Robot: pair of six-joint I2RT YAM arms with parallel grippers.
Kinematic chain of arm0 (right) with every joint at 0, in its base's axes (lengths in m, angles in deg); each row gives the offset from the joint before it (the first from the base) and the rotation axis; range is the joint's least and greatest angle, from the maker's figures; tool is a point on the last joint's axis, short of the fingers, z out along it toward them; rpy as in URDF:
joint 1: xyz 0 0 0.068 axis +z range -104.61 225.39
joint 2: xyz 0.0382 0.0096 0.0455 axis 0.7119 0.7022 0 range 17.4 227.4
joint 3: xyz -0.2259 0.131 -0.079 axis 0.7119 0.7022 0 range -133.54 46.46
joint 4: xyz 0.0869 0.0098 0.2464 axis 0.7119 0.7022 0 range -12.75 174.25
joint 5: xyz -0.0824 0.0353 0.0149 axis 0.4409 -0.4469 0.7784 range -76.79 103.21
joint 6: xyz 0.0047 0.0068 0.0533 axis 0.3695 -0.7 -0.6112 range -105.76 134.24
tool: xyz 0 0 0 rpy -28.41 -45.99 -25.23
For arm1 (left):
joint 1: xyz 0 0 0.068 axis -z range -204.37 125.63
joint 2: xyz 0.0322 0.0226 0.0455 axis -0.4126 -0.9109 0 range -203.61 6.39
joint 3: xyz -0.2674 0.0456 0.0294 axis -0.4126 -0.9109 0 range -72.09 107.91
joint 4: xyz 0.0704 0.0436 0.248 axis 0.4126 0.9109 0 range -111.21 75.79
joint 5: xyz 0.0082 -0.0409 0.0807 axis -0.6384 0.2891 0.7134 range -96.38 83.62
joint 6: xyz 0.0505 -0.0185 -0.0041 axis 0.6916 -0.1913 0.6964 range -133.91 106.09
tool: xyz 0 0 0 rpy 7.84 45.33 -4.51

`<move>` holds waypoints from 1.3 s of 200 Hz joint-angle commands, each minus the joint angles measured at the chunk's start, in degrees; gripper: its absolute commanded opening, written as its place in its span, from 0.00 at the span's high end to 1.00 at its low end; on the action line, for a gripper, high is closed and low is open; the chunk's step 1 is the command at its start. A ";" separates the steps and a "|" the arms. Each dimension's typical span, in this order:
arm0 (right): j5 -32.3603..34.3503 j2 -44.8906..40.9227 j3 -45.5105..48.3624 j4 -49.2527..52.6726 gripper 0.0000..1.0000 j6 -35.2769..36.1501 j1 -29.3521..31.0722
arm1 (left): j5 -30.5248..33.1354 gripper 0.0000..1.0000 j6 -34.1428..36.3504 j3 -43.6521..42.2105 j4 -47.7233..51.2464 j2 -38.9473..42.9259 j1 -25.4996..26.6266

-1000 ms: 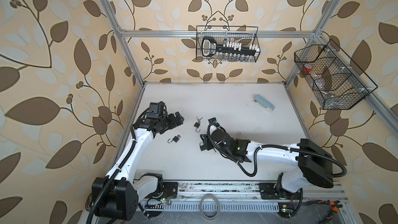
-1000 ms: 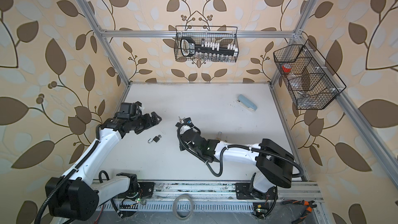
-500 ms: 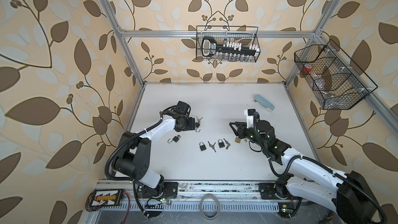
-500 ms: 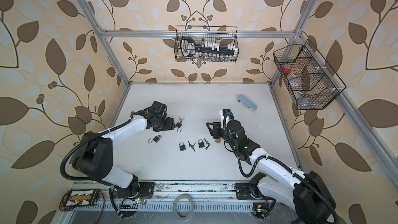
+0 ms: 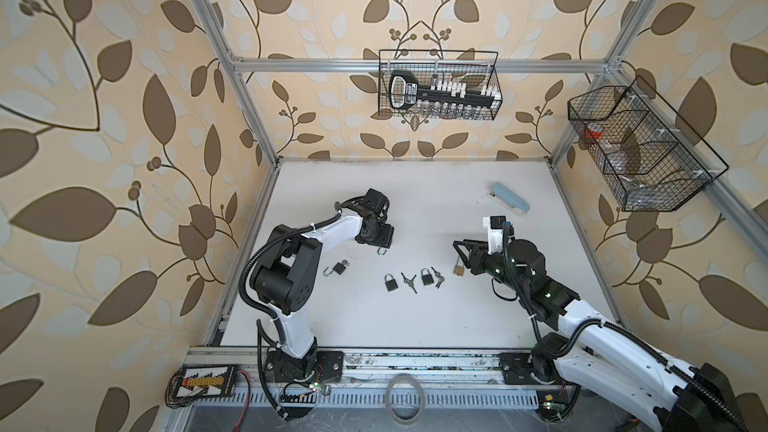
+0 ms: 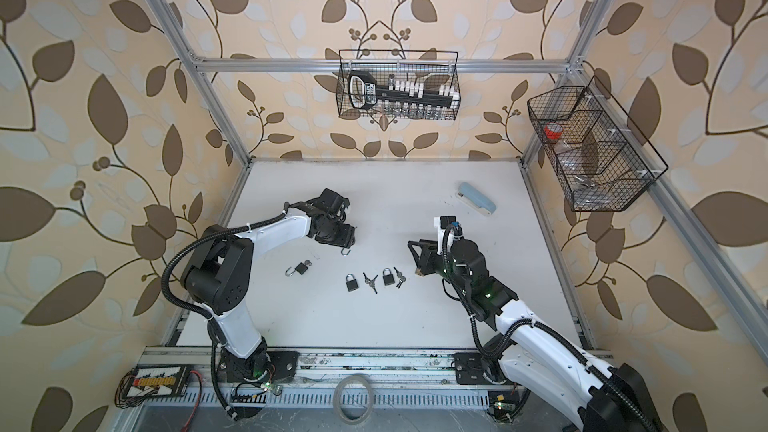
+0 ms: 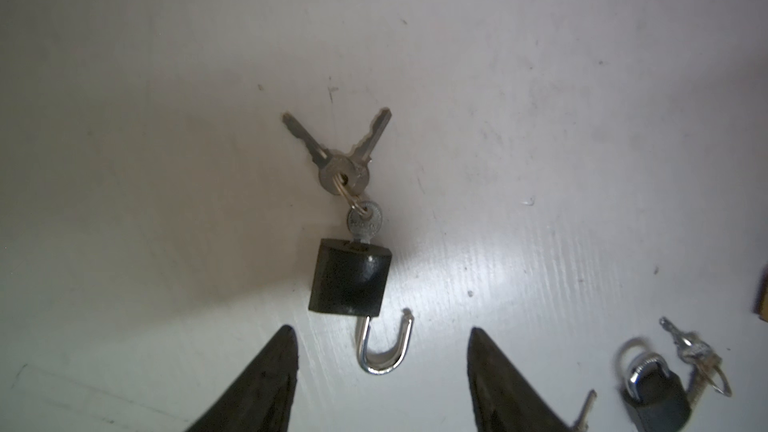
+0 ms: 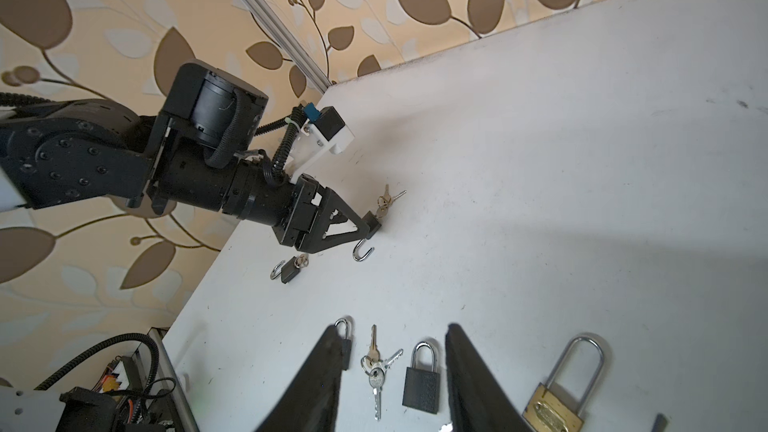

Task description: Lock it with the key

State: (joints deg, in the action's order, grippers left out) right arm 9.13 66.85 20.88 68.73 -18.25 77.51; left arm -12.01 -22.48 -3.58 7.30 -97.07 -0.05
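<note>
Top views. Both arms are shown over the white table (image 5: pixel 415 326). The left gripper (image 5: pixel 380 241) is lowered over an open padlock (image 5: pixel 382 249) in the left half of the table, about midway between the far and near edges. Only the padlock's shackle is seen past the fingers. The right gripper (image 5: pixel 462 257) is placed beside a brass padlock (image 5: pixel 458 270), nearer the right edge. Between the arms a row of shut black padlocks (image 5: pixel 390 283) and key bunches (image 5: pixel 409 283) is laid out. A second open padlock (image 5: pixel 340 268) lies nearer the left edge.

Left wrist view. The open padlock's black body (image 7: pixel 350 276) is seen with the key (image 7: pixel 364 222) seated in its keyhole. Two spare keys (image 7: pixel 336 147) are fanned out on the ring. The shackle (image 7: pixel 384 351) is raised out of the body, so locking is judged not yet done. The jaws are set apart, one fingertip (image 7: pixel 282 371) on each side of the shackle, and nothing is gripped. This straddle is judged to prepare a hold on the lock.

Right wrist view. The right fingers (image 8: pixel 328 371) are held moderately apart and empty. A key bunch and a shut padlock are framed between them on the table. The brass padlock is seen just outside one finger. The posture is judged to be one of waiting.
</note>
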 commanded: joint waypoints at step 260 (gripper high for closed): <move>-0.68 -0.82 2.51 1.19 0.60 0.74 -0.25 | 6.62 0.69 5.63 7.49 6.27 -8.51 1.96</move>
State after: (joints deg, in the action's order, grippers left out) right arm 7.62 67.45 22.74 69.85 -17.64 77.47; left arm -5.80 -16.32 4.33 11.80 -106.62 1.54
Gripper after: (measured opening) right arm 0.405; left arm 0.330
